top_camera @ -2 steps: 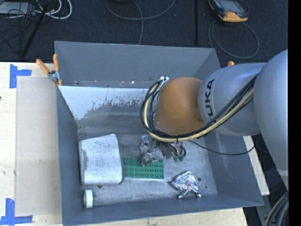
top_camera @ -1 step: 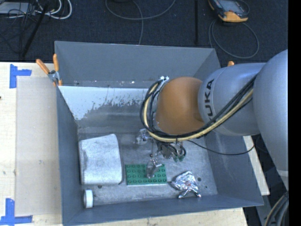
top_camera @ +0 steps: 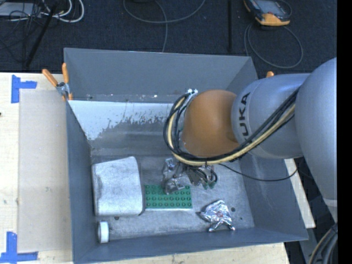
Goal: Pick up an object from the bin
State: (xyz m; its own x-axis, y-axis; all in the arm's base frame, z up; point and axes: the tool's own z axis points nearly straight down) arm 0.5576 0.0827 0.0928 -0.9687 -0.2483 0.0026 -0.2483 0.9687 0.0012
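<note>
Near the middle of the grey metal bin (top_camera: 154,76), the pincer (top_camera: 177,181) is seen low, close to the floor, just above the far edge of a flat green studded building plate (top_camera: 165,199). The plate is laid flat on the floor with its long side running across the view, and its far edge is partly overlapped by the pincer's metal parts; whether contact is made cannot be told. Whether the pincer is released or clenched cannot be told either (its tip is lost among its own dark and shiny parts), and nothing is seen grasped in it. The arm (top_camera: 275,114) is extended in from the right, with its rounded orange cover (top_camera: 206,122) directly above the pincer and a bundle of black and yellow cables (top_camera: 175,128) looped along the cover's left side. Just beside the plate's left end, a pale grey-white rectangular block (top_camera: 116,186) with rounded corners is placed. A small white cylinder (top_camera: 103,231) is found near the front left corner, just below the block. A crumpled piece of silver foil (top_camera: 218,216) is set to the right of the plate, apart from it, toward the front wall.
</note>
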